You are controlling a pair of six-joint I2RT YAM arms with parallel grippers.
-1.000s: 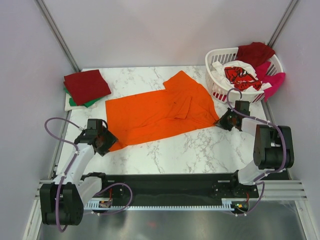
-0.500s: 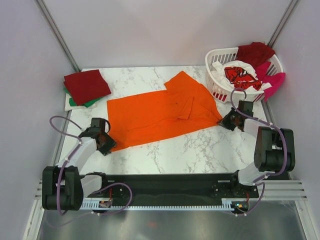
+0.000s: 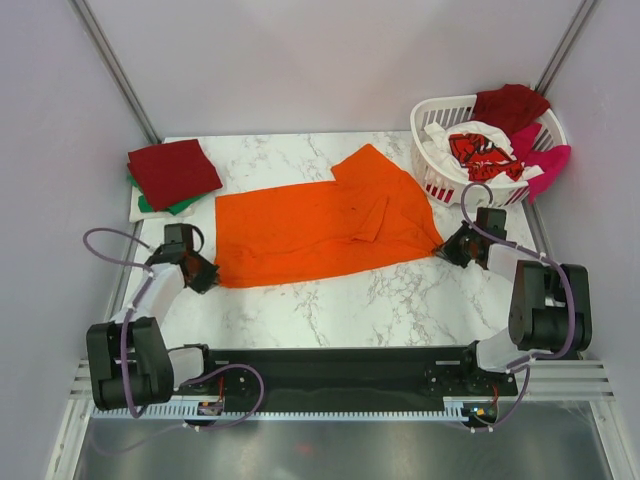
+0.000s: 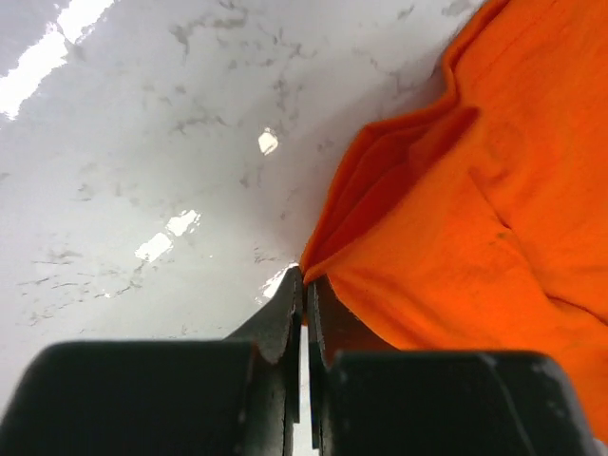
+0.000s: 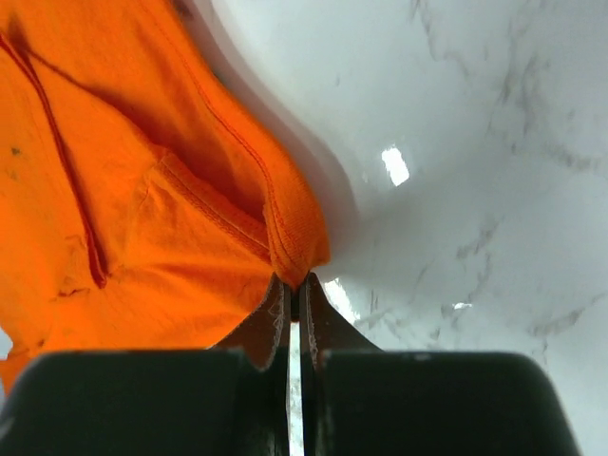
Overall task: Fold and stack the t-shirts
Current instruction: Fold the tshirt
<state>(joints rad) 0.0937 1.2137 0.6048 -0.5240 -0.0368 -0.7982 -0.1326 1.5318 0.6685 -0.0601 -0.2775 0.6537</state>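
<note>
A bright orange t-shirt (image 3: 320,228) lies spread across the middle of the marble table (image 3: 340,300). My left gripper (image 3: 203,277) is shut on its near left corner (image 4: 313,261). My right gripper (image 3: 447,245) is shut on its right edge, pinching the collar fold (image 5: 299,255). A folded dark red t-shirt (image 3: 172,170) rests on a green one (image 3: 165,205) at the back left. In the basket at the back right lie a white t-shirt with red print (image 3: 478,150), a dark red one (image 3: 510,105) and a magenta one (image 3: 548,165).
The white slatted laundry basket (image 3: 432,165) stands at the table's back right corner. Grey walls close in on three sides. A black rail (image 3: 330,370) with both arm bases runs along the near edge.
My left gripper slid left and back and closed on the orange shirt's near left corner, pulling that corner flatter. The right gripper stayed shut on the right edge, shifting slightly right.
</note>
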